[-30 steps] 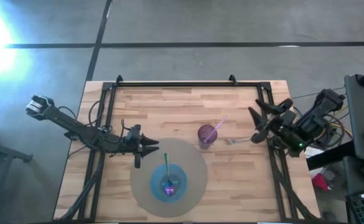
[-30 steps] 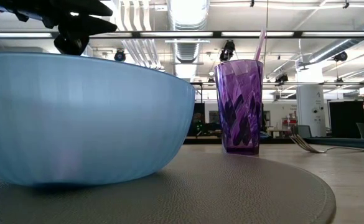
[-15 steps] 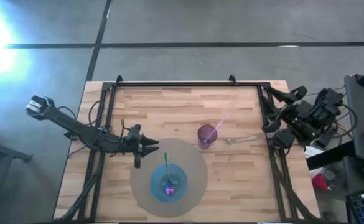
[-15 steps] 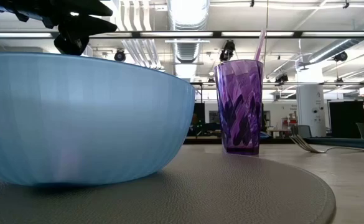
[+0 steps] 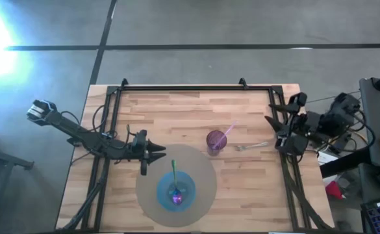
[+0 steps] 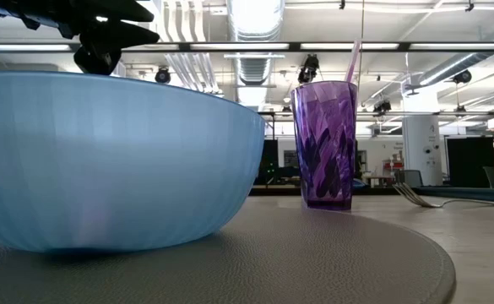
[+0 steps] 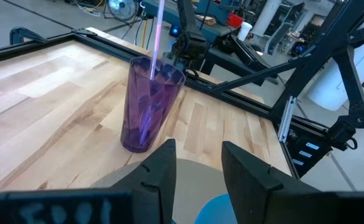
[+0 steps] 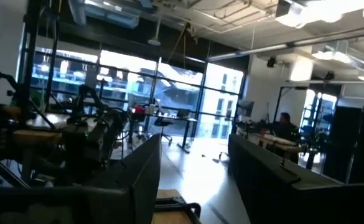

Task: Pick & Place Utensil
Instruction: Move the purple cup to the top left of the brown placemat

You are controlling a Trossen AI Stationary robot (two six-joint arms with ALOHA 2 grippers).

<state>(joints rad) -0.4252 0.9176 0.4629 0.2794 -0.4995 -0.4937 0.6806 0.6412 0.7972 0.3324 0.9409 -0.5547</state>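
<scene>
Apparently done with the fork [image 5: 251, 146]: it lies on the counter [image 5: 177, 110] right of the purple cup [image 5: 215, 140], and the open right end effector [image 5: 287, 127], raised at the edge, has drawn back from it. The left end effector [image 5: 158, 153] hovers parted beside the blue bowl [image 5: 176, 190].

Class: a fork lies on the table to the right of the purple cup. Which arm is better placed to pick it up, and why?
Probably the right. The fork lies close to the right gripper at the table's right edge; the left gripper sits beyond the purple cup.
</scene>
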